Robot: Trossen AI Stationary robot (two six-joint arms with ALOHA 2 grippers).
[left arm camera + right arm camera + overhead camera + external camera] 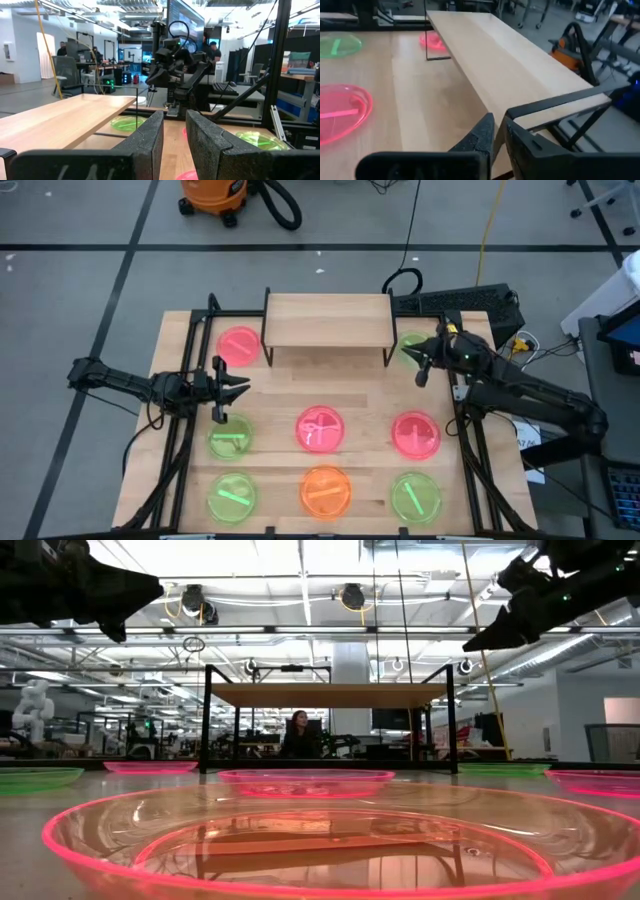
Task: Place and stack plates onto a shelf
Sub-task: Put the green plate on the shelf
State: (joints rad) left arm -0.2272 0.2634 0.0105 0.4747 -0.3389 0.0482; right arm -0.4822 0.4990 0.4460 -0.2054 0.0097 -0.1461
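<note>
The shelf (328, 320) stands at the table's far middle on thin black legs, with nothing on its board. Several plates lie flat on the tabletop: pink (238, 345) and green (413, 343) beside the shelf's two ends, then green (230, 438), pink (320, 428) and pink (415, 433) in a middle row, and green (232, 497), orange (325, 490) and green (415, 497) in the near row. My left gripper (243, 386) hovers open and empty above the left side. My right gripper (422, 370) hangs by the shelf's right end (555, 107), with a narrow gap between its fingers and nothing held.
A black metal frame (190, 330) runs along the table's left, right and far edges. Beyond the far edge an orange shop vacuum (212, 195) stands on the floor. People sit at desks in the room behind (298, 732).
</note>
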